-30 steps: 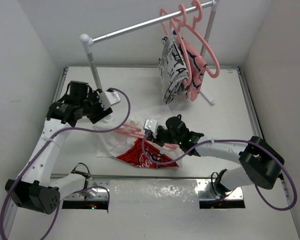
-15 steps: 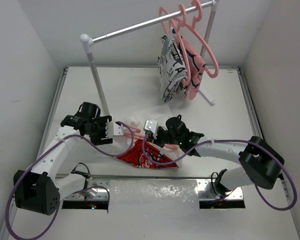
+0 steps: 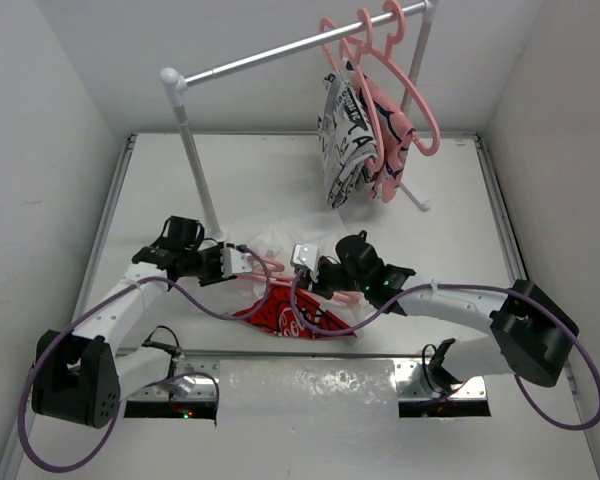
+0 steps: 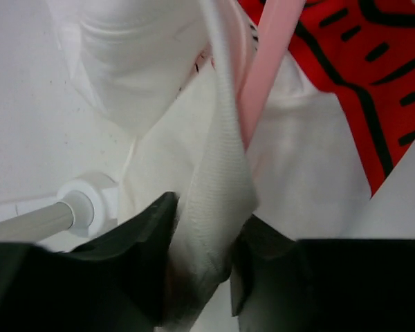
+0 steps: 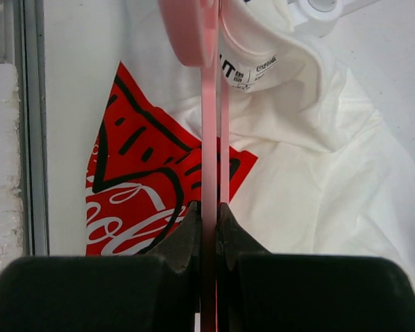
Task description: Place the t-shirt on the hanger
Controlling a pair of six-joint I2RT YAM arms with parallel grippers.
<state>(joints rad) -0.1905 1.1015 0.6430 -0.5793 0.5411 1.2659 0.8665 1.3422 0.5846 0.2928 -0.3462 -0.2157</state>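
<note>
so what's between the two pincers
The hanger and bunched white fabric of the t-shirt bridge the gap between left pincer and right pincer; the top view shows it.

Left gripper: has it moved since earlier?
Yes: the left gripper dropped from beside the silver rack post to near-right of its base, closing on the white red-panelled t-shirt.

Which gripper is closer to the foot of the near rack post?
Left. The left gripper, closing on a fold of the t-shirt, sits just beside the post's foot. The right gripper, clamped on the hanger, is farther away, across the bunched cloth.
</note>
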